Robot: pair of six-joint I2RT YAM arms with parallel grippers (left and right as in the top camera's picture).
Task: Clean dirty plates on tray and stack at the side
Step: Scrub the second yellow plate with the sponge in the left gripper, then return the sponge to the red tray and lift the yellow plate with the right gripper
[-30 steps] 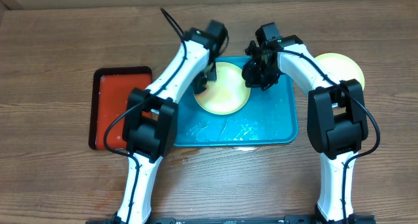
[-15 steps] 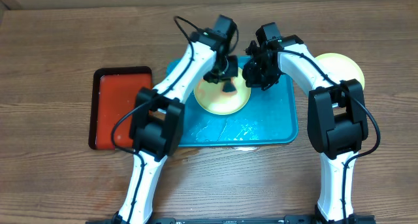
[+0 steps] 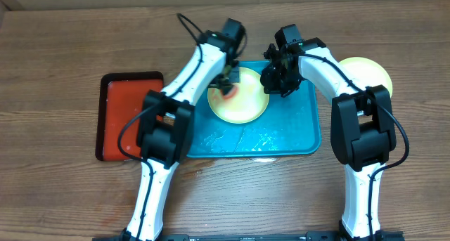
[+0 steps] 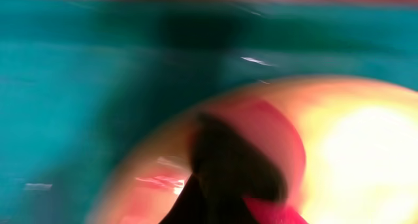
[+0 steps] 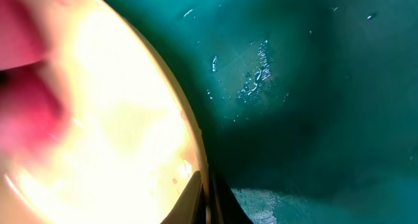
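My left gripper (image 3: pixel 228 83) clamps red wipe (image 3: pixel 230 90) on tray plate (image 3: pixel 242 107) | right gripper (image 3: pixel 275 85) pinches rim | side plate (image 3: pixel 369 71) done, this pending.

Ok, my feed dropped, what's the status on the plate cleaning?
Left gripper on plate in tray, red thing at its tip, jaws blurred. Right gripper seems shut on plate's rim. Nothing blocking.

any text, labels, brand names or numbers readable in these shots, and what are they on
None can be read.
Overhead view: the teal tray, the plate on the tray, the plate at the right, the red tray, the left arm and the right arm show no lettering.
Wrist views: both are blurred close-ups of plate and tray, and no text shows there.
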